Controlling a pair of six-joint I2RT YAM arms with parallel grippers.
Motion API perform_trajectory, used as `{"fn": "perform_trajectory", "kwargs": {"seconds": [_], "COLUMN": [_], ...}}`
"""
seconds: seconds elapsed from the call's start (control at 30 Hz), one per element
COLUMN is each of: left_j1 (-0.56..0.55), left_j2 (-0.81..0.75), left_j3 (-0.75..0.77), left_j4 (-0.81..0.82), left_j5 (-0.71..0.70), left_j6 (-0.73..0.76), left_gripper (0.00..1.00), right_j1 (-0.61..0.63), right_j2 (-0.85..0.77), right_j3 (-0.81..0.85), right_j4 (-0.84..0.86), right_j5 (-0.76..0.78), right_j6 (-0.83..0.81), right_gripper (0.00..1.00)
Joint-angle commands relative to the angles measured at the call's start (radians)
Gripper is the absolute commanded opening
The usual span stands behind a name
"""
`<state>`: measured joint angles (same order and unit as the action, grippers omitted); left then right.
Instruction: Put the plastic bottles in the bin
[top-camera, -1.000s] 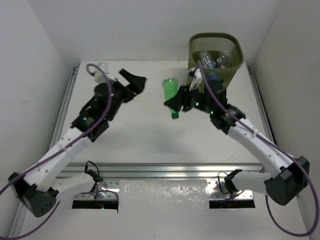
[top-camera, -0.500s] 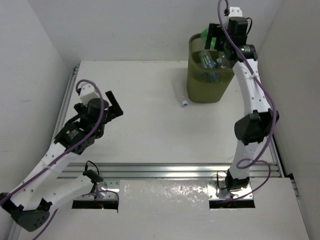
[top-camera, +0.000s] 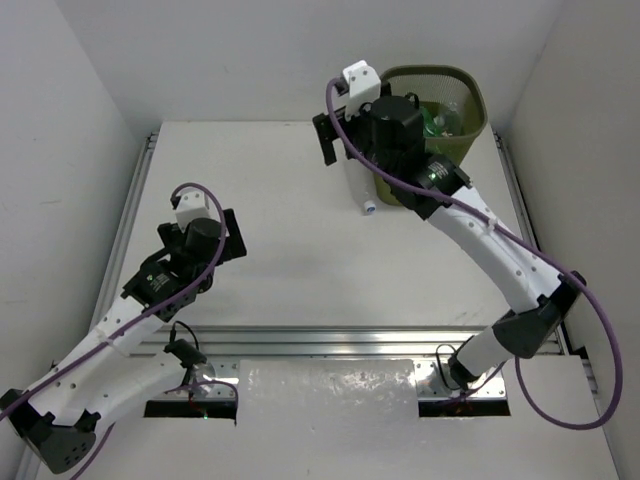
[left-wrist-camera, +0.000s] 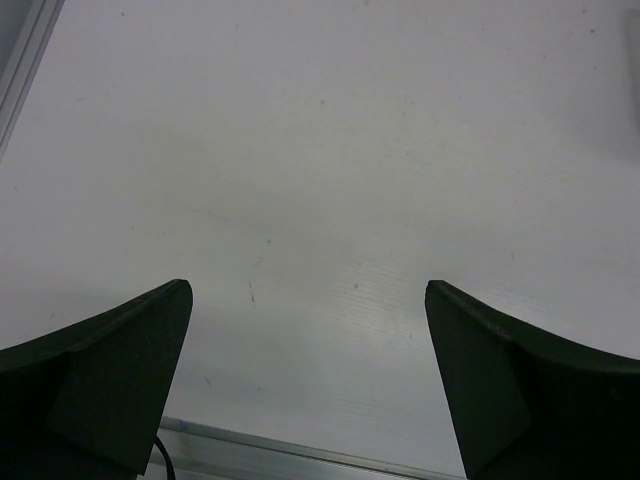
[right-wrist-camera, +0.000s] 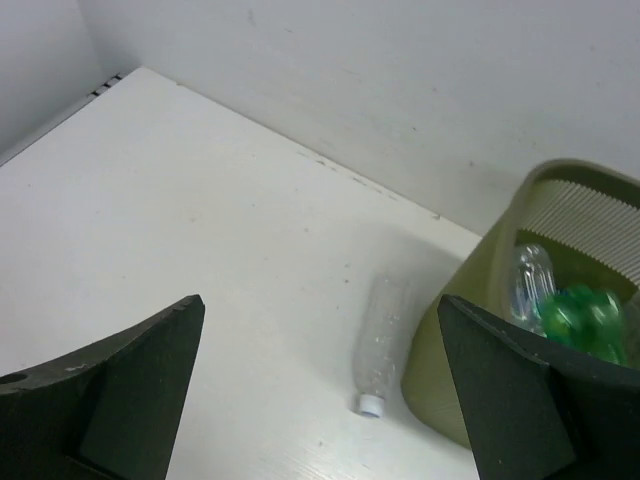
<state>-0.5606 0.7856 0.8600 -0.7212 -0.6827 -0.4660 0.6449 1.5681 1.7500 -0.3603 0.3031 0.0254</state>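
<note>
The olive-green mesh bin (top-camera: 474, 92) stands at the table's far right corner. Inside it lie a green bottle (top-camera: 438, 114) and a clear one (right-wrist-camera: 533, 278). One clear plastic bottle (top-camera: 357, 183) with a white cap lies on the table against the bin's left side; in the right wrist view this bottle (right-wrist-camera: 379, 342) is below and ahead of the jaws. My right gripper (top-camera: 335, 138) hovers left of the bin, open and empty (right-wrist-camera: 320, 305). My left gripper (top-camera: 232, 238) hangs open over bare table (left-wrist-camera: 307, 290) at the near left.
White walls close in the table on three sides. A metal rail (top-camera: 330, 337) runs along the near edge, with another rail (top-camera: 128, 215) down the left side. The bin's wall (right-wrist-camera: 470, 335) stands just right of the lying bottle.
My right gripper carried the green bottle from mid-table up over the bin, let it go inside, and swung back to the bin's left. The left arm pulled back toward the near left.
</note>
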Motion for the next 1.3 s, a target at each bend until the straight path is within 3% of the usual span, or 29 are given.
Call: {"fn": "perform_trajectory", "kwargs": {"seconds": [0.0, 0.1, 0.17, 0.23, 0.37, 0.83, 0.9, 0.97, 1.07, 1.1, 1.13, 1.2, 1.27], "left_j1": [0.013, 0.013, 0.013, 0.013, 0.013, 0.013, 0.013, 0.013, 0.013, 0.013, 0.013, 0.013, 0.013], "left_j2": [-0.002, -0.009, -0.013, -0.013, -0.014, 0.0, 0.007, 0.009, 0.004, 0.004, 0.004, 0.006, 0.006], "left_j3": [0.01, 0.002, -0.001, -0.003, -0.006, -0.009, -0.009, -0.01, -0.012, -0.012, -0.013, -0.013, -0.013], "left_j4": [0.052, 0.068, 0.071, 0.071, 0.074, 0.086, 0.086, 0.088, 0.091, 0.091, 0.092, 0.092, 0.092], "left_j5": [0.029, 0.049, 0.054, 0.058, 0.066, 0.092, 0.095, 0.098, 0.103, 0.104, 0.104, 0.106, 0.109], "left_j6": [0.027, 0.036, 0.038, 0.038, 0.04, 0.052, 0.053, 0.053, 0.056, 0.056, 0.058, 0.058, 0.059], "left_gripper": [1.0, 1.0, 1.0, 1.0, 1.0, 1.0, 1.0, 1.0, 1.0, 1.0, 1.0, 1.0, 1.0], "right_j1": [0.024, 0.03, 0.027, 0.012, -0.02, -0.166, -0.169, -0.171, -0.166, -0.163, -0.147, -0.117, -0.102], "right_j2": [0.085, 0.253, 0.337, 0.522, 0.648, 0.894, 0.903, 0.903, 0.854, 0.827, 0.792, 0.651, 0.435], "right_j3": [-0.073, 0.006, 0.07, 0.199, 0.345, 0.286, 0.266, 0.25, 0.2, 0.145, 0.108, 0.008, -0.154], "right_j4": [0.08, 0.023, 0.02, -0.05, -0.108, -0.075, -0.071, -0.066, -0.048, -0.031, 0.016, 0.088, 0.226], "right_j5": [0.103, 0.143, 0.252, 0.313, 0.355, 0.239, 0.208, 0.183, 0.104, 0.072, -0.017, -0.144, -0.374], "right_j6": [-0.061, -0.052, -0.053, -0.044, -0.033, 0.045, 0.062, 0.087, 0.133, 0.137, 0.139, 0.136, 0.146], "right_gripper": [0.99, 0.99, 0.99, 0.99, 0.99, 0.99, 0.95, 0.88, 0.57, 0.38, 0.28, 0.14, 0.11]}}
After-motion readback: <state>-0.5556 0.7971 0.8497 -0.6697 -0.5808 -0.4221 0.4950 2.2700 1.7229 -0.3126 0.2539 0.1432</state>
